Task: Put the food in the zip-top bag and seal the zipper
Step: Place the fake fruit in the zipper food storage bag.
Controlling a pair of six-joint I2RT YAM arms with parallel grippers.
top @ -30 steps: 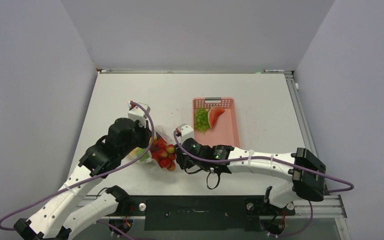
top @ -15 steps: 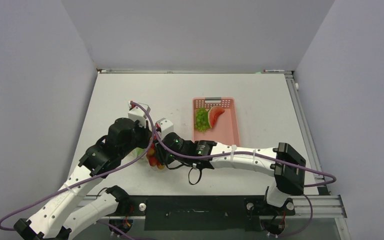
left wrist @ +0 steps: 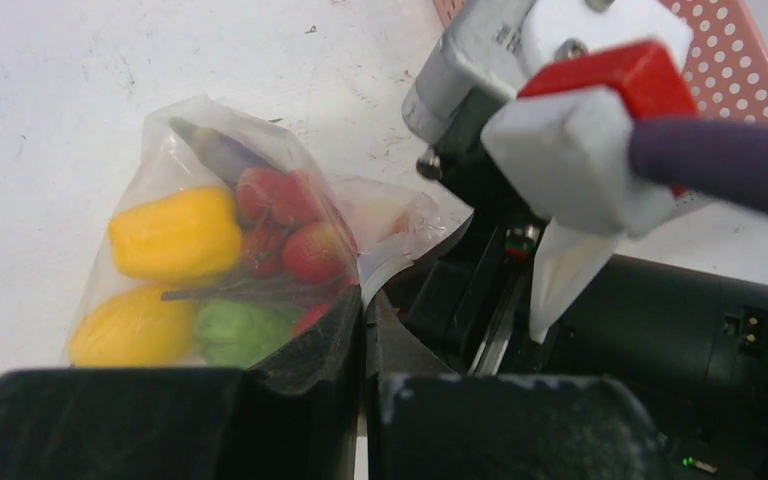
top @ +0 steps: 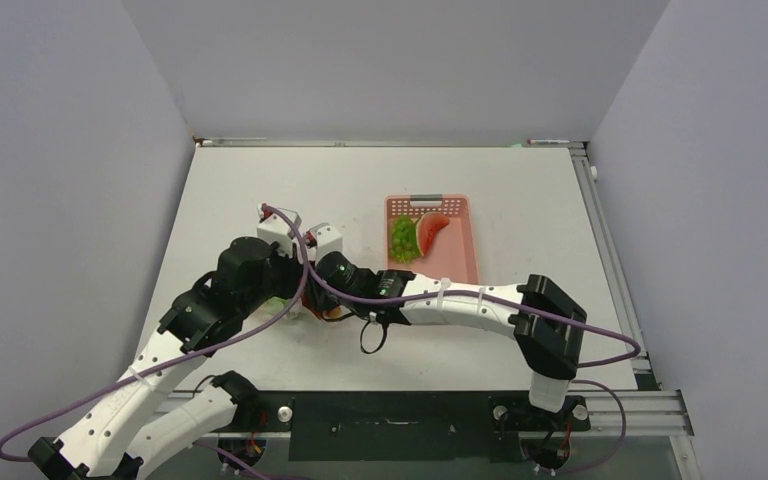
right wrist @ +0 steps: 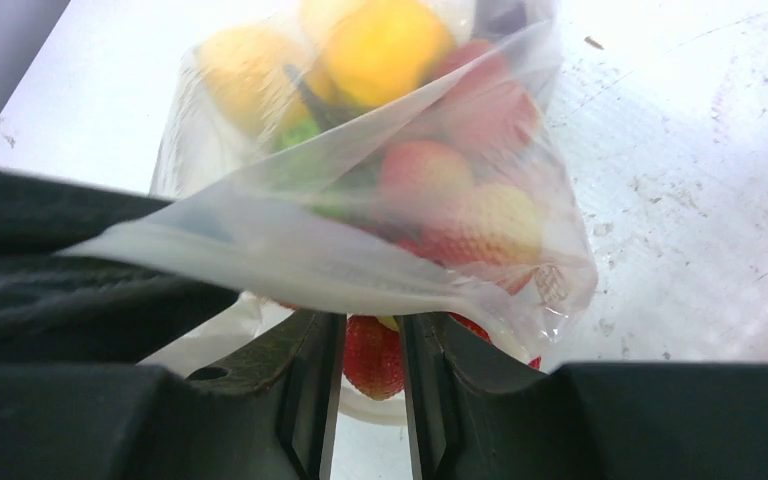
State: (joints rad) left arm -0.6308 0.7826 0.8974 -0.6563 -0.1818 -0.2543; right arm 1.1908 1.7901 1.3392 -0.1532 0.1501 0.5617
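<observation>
Nothing legible is showing from where I'm standing; faint marks on the grey motor housing point(left wrist: 457, 62) are blurring beyond reading

The top view looks steeply down over the whole table point(top: 520, 190) from its near edge, while both wrist views sit very close at opposite sides of the zip-top bag point(left wrist: 230, 230), which lies left of centre overhead.

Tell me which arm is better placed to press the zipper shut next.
Right, probably. The left gripper looks clamped on the edge of the zip-top bag, anchoring it, while the right gripper, fingers narrowly apart, sits in the bag's open mouth with a strawberry, free to pinch along the zipper once it lets go.
</observation>
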